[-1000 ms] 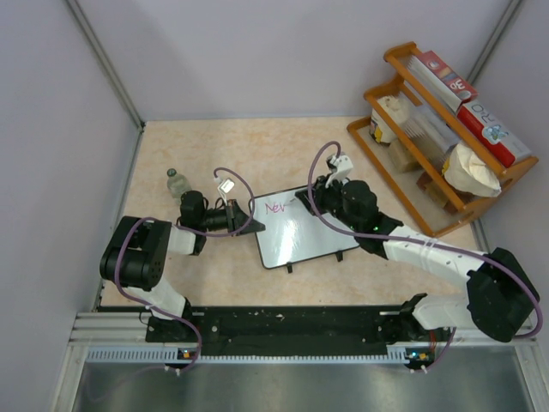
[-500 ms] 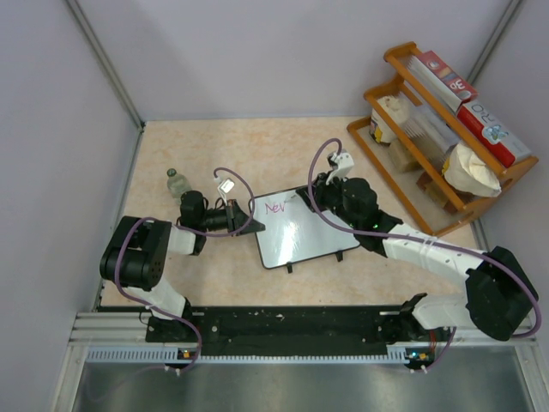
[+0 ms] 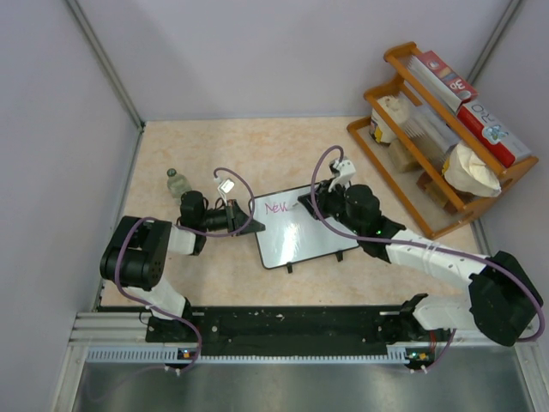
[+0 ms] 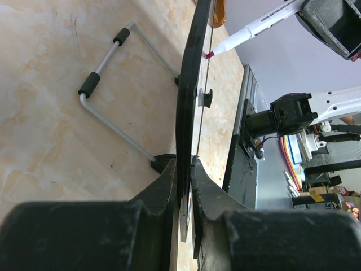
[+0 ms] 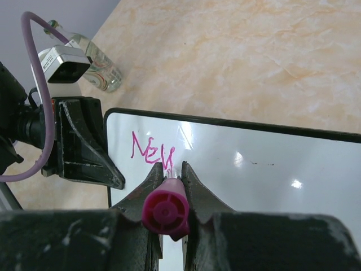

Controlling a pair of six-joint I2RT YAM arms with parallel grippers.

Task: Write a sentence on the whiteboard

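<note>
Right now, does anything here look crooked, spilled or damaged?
Nothing spilled or damaged. The whiteboard sits skewed to the table edge, but the left gripper clamps its side while the right gripper holds the marker at it.

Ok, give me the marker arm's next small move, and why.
Probably slide the marker tip just past the end of "New" and start the next word. Only that word is on the whiteboard, the right fingers are shut on the marker, and the left fingers clamp the board's edge, steadying it.
</note>
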